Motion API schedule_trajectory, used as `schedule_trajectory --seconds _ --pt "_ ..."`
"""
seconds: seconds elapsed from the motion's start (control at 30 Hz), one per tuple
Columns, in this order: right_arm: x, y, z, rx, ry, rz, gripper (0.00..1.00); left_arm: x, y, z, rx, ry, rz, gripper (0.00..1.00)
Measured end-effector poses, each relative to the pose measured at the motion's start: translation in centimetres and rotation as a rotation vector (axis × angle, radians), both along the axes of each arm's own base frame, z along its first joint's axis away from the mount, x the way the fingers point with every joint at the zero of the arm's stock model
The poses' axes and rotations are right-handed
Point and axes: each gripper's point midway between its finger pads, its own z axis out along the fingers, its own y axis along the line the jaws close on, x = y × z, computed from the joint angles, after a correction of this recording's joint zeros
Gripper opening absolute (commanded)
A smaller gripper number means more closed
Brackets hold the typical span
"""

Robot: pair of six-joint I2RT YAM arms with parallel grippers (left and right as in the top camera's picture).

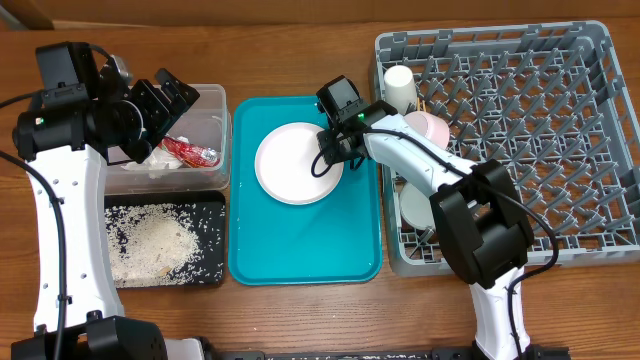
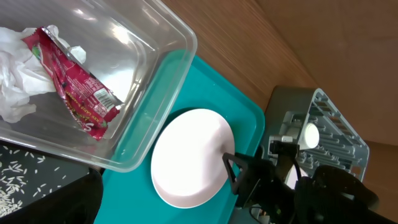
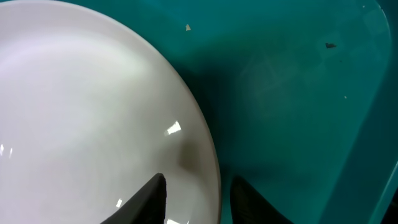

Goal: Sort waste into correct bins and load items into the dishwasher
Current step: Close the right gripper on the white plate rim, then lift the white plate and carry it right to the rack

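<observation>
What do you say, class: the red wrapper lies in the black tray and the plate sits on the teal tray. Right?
No: the red wrapper lies in the clear tub, as the left wrist view shows. The plate does sit on the teal tray.

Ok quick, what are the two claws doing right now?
Left gripper: open, empty, above the clear tub.
Right gripper: closing, jaws either side of the rim of the plate, not clamped.

Robotics test bench, staged as a dish station. My left arm (image 1: 65, 200) and right arm (image 1: 480, 230) stand at a wooden tabletop (image 1: 300, 50); ranged along it I see a clear tub (image 1: 222, 120), a black tray (image 1: 212, 205) of rice (image 1: 155, 240), a teal tray (image 1: 300, 255) and a grey pegged dish rack (image 1: 590, 200).
</observation>
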Motion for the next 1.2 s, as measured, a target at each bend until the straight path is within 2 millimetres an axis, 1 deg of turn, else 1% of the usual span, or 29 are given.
schedule_trajectory --seconds 0.1,0.13,0.2,0.23,0.37,0.53,0.77,0.83,0.87,0.93,1.03,1.1,1.13,1.17,1.2 --pt "0.0 0.0 -0.6 0.005 -0.009 0.0 0.35 0.0 0.0 0.0 0.0 0.0 0.0 1.0" --pt "0.0 0.0 -0.9 0.007 -0.012 0.001 0.31 0.0 0.0 0.0 0.0 0.0 0.0 1.0" --pt "-0.4 -0.2 -1.6 0.003 -0.006 0.002 0.28 0.0 0.0 0.0 0.0 0.0 0.0 1.0" --pt "-0.3 -0.2 -1.5 0.005 -0.009 0.001 0.25 0.0 0.0 0.0 0.0 0.0 0.0 1.0" --pt "-0.3 -0.1 -1.5 0.01 -0.011 0.002 0.18 0.0 0.0 0.0 0.0 0.0 0.0 1.0" --pt "-0.2 -0.1 -1.5 0.011 -0.012 -0.001 0.04 0.0 0.0 0.0 0.0 0.0 0.0 1.0" --pt "-0.2 0.1 -0.9 0.026 -0.012 0.0 0.04 0.0 0.0 0.0 0.0 0.0 0.0 1.0" --pt "-0.2 0.2 -0.5 0.028 -0.01 0.001 0.04 0.0 0.0 0.0 0.0 0.0 0.0 1.0" --pt "-0.4 0.1 0.1 0.024 0.001 0.003 0.04 0.0 0.0 0.0 0.0 0.0 0.0 1.0" --pt "-0.2 0.1 1.9 0.033 -0.021 0.006 0.04 0.0 0.0 0.0 0.0 0.0 0.0 1.0" --pt "0.8 0.6 7.9 0.076 -0.148 0.043 0.04 0.0 0.0 0.0 0.0 0.0 0.0 1.0" --pt "1.0 0.3 13.4 0.099 -0.264 0.068 0.04 0.0 0.0 0.0 0.0 0.0 0.0 1.0" --pt "0.9 -0.4 17.9 0.104 -0.364 0.074 0.04 0.0 0.0 0.0 0.0 0.0 0.0 1.0" --pt "0.8 -1.3 20.6 0.092 -0.428 0.071 0.04 0.0 0.0 0.0 0.0 0.0 0.0 1.0" --pt "0.7 -2.2 22.7 0.075 -0.482 0.061 0.04 0.0 0.0 0.0 0.0 0.0 0.0 1.0"
